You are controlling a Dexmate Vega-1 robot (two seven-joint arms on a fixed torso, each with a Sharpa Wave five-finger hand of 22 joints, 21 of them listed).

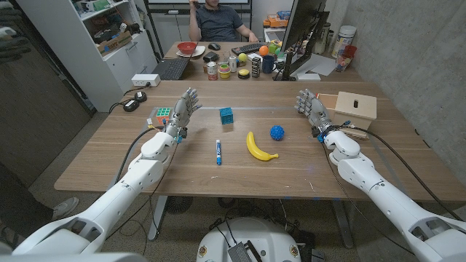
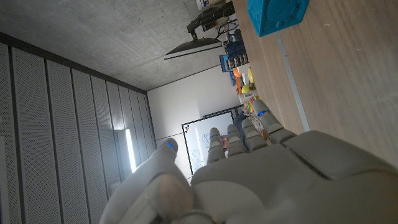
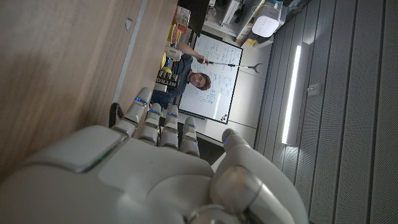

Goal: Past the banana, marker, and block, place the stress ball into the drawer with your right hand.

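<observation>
Standing on its edge near the table's right side, the right hand (image 1: 311, 108) is holding nothing, its fingers (image 3: 151, 121) reaching forward and spread a little apart, the palm facing inward toward the middle. Just to its right the drawer (image 1: 355, 108), a pale wooden box with a dark slot in its front, is sitting near the table's (image 1: 102, 153) right edge. The ball (image 1: 277, 132), blue and spiky, is lying well apart from the right hand, toward the middle of the table. Just beside the ball, nearer the robot, the banana (image 1: 259, 147) is lying on its side, curving toward the front edge. Left of the banana the marker (image 1: 218, 151) is lying lengthwise, pointing away from the robot. Beyond the marker the teal block (image 1: 226, 116) is resting on the wood, and it is showing again in the left wrist view (image 2: 277, 15).

On the far side of these things the left hand (image 1: 182, 110) is standing on its edge too, empty, fingers (image 2: 249, 134) apart and reaching forward. Just left of it a puzzle cube (image 1: 162, 114) is sitting on the table.

Behind the table a second desk (image 1: 196, 62) is carrying a keyboard, cups and a monitor, and a person (image 1: 217, 18) is sitting beyond it.
</observation>
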